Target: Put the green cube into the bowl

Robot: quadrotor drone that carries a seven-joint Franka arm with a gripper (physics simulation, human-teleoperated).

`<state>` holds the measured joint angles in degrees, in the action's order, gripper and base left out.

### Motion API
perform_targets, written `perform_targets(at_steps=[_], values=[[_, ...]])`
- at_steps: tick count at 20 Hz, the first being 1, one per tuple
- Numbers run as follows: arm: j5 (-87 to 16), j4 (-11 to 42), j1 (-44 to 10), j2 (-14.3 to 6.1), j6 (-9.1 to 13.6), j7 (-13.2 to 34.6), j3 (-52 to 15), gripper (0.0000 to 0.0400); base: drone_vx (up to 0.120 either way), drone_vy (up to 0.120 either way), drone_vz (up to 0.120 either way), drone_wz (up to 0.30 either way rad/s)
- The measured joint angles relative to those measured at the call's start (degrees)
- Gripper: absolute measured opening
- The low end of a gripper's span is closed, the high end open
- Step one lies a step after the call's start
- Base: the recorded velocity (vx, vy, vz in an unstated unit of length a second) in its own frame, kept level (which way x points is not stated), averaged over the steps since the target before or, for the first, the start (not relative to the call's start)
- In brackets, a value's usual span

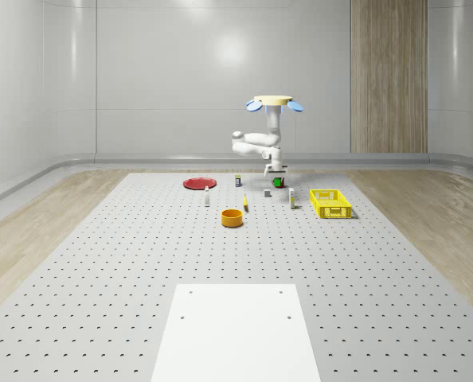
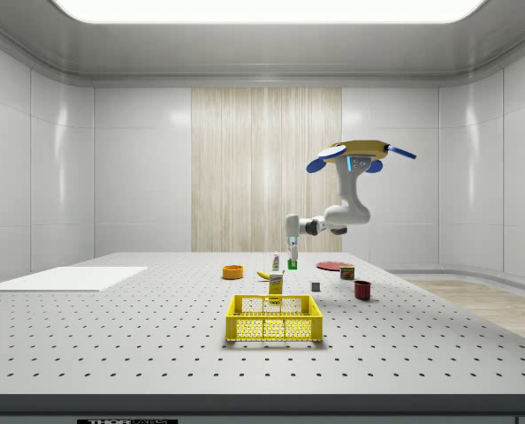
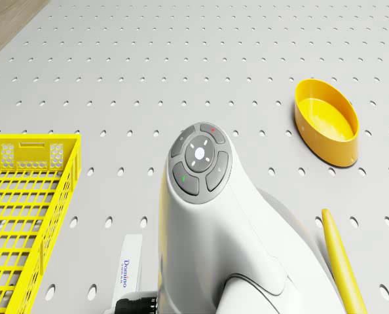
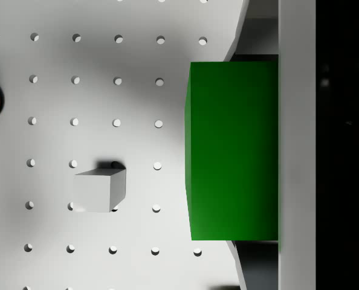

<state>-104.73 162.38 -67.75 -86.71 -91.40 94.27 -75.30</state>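
My gripper [image 1: 278,177] is shut on the green cube [image 1: 279,182] and holds it just above the table. In the wrist view the green cube [image 4: 234,151] sits clamped between the jaws of the gripper [image 4: 243,151]. The drone [image 1: 275,102] hovers over the far part of the table with the arm hanging down and forward. From the side, the gripper [image 2: 292,250] points straight down with the green cube [image 2: 292,262] at its tip. The orange bowl [image 1: 232,217] stands upright nearer the camera, toward the whole-scene view's left of the gripper, and it also appears in the drone view [image 3: 327,121].
A yellow basket [image 1: 330,203] stands at the whole-scene view's right. A red plate [image 1: 199,183], a small bottle [image 1: 207,197], a banana [image 1: 245,204], a grey cube [image 4: 101,190] and a sugar box [image 3: 130,268] lie around the gripper. A white sheet [image 1: 236,330] lies near the table's front.
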Motion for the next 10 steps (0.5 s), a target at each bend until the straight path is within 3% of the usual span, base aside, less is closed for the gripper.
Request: perform_targets(at_steps=[10], values=[[0.16,-0.02,-0.11,-0.38,-0.35,0.08,-0.05,0.0252,0.120,-0.120,0.000,0.000]])
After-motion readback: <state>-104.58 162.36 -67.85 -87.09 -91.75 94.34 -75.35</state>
